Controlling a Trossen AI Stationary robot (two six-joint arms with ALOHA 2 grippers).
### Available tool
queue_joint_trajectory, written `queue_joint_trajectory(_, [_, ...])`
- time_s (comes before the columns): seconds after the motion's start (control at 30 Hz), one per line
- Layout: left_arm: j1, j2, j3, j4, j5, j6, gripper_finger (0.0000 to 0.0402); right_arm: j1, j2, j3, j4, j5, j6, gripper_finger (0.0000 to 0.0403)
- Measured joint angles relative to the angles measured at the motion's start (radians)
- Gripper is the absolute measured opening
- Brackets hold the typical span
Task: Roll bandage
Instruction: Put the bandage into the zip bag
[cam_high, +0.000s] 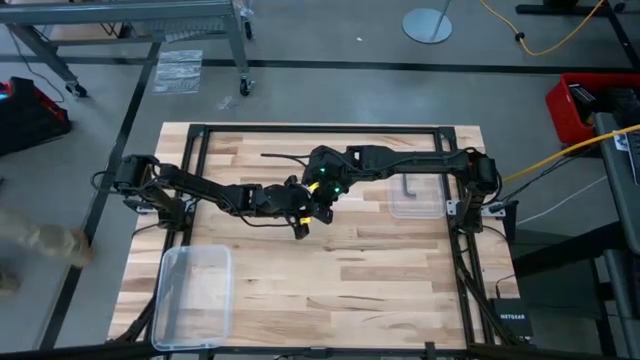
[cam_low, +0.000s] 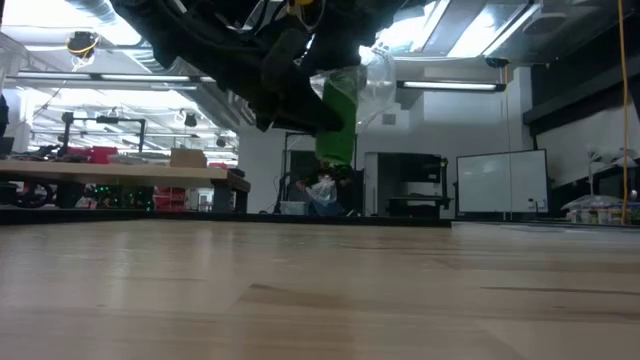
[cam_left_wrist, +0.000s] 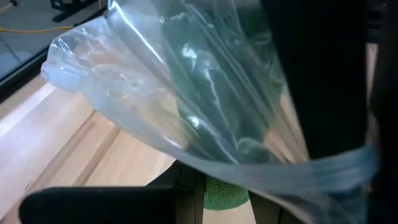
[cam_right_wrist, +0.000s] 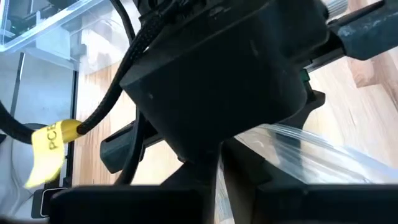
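At the centre of the high view, held above the table (cam_high: 400, 270), you have one green bandage (cam_low: 341, 120) inside one clear plastic bag (cam_left_wrist: 186, 93), mostly hidden there by the two meeting arms. The left gripper (cam_high: 305, 212) grips the bandage; whether the right gripper (cam_high: 322, 190) clenches anything you cannot tell. One clear box (cam_high: 195, 295) sits lower left, one lid (cam_high: 415, 195) right of centre.
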Motion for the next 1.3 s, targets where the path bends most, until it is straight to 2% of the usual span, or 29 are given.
queue_joint_trajectory(0.33, [0.021, 0.000, 0.000, 0.014, -0.034, -0.005, 0.0074, -0.001, 0.000, 0.001, 0.014, 0.004, -0.002, 0.0085])
queue_joint_trajectory(0.5, [0.040, -0.004, 0.000, 0.030, -0.035, -0.019, 0.0074, -0.002, 0.004, 0.052, -0.007, -0.015, 0.010, 0.0105])
queue_joint_trajectory(0.7, [0.045, -0.008, -0.001, 0.053, -0.049, -0.023, 0.0073, 0.001, 0.007, 0.137, -0.059, -0.025, 0.014, 0.0108])
queue_joint_trajectory(0.93, [0.046, -0.006, -0.004, 0.115, -0.055, 0.009, 0.0073, 0.001, 0.005, 0.143, -0.061, -0.049, 0.012, 0.0108])
queue_joint_trajectory(1.3, [0.045, -0.002, -0.006, 0.190, -0.084, 0.012, 0.0073, 0.033, 0.001, 0.146, -0.096, -0.019, 0.019, 0.0108])
